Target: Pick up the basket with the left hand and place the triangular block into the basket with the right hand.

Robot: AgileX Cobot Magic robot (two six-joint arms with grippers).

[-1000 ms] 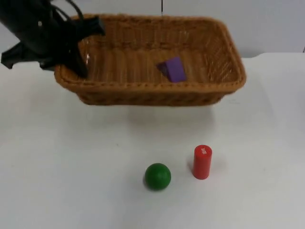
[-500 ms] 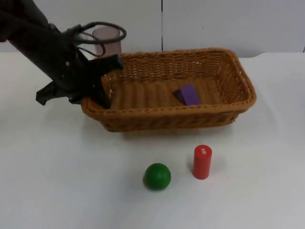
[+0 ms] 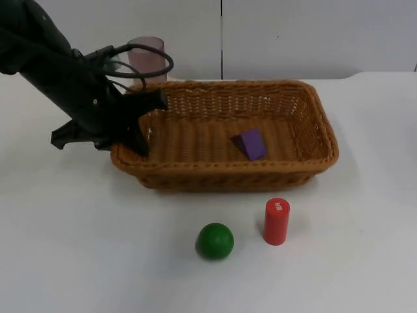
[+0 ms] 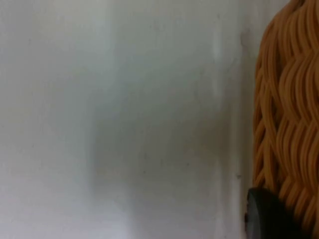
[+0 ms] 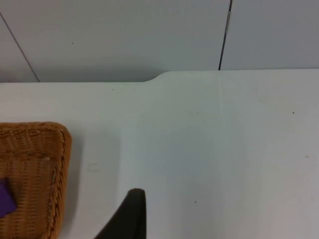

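Observation:
A brown wicker basket sits low on the white table, level, with the purple triangular block lying inside it right of centre. My left gripper is at the basket's left rim, shut on it, one finger inside and one outside. The left wrist view shows the woven wall of the basket right beside a black fingertip. In the right wrist view a black fingertip of my right gripper stands over bare table to the right of the basket, where an edge of the block peeks out.
A green ball and an upright red cylinder stand in front of the basket. A pink cup stands behind the basket's left end, near the grey partition wall.
The left arm has brought the basket down from high up to table level, and it now lies flat. The block stayed inside. Ball and cylinder have not moved.

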